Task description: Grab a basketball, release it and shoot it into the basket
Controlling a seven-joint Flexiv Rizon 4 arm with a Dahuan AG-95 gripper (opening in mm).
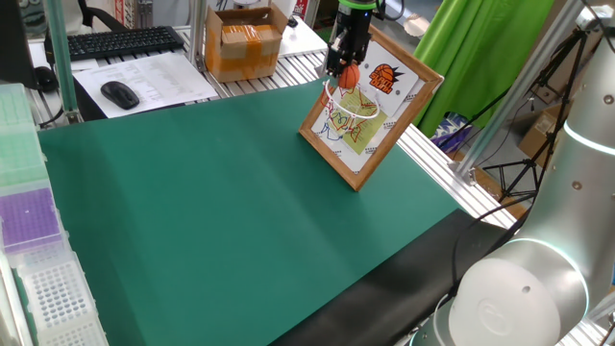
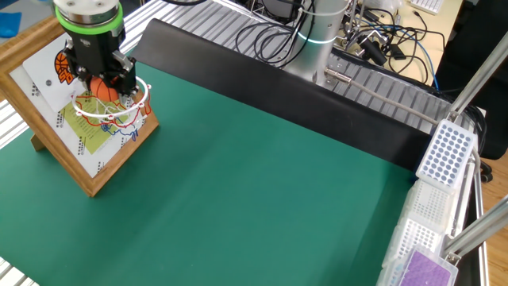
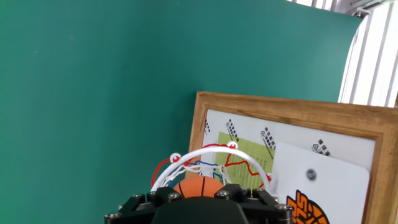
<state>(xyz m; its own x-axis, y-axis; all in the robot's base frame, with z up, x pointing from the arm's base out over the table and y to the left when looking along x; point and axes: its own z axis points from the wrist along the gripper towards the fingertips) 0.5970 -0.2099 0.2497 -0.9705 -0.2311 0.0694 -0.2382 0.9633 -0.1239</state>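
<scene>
A: Start nearest the camera on the hand. What has the pincer [image 3: 202, 200] got?

B: The basketball [image 3: 198, 186]. Its orange top shows just past the black fingertips, and both fixed views show the fingers closed on either side of it, so I'd say it is gripped, not yet let go.

A: And where does the basket [image 3: 208, 163] lie from there?

B: Directly beyond the ball along the fingers, which means below it. In the hand view the white ring curves round just ahead of the ball. In the other fixed view the ball [image 2: 101, 89] sits at about the ring's [image 2: 111, 110] level, roughly centred over the net.

A: So the drop line is what matters.

B: Yes. The ball being round, no axis counts; only that it hangs over the opening, not the rim. From one fixed view the ball [image 1: 350, 75] is just above the hoop [image 1: 352, 104], close to the board [image 1: 370, 106] that stands tilted on the green counter [image 1: 221, 202]. Opening the fingers looks enough, though the board is close behind.
</scene>
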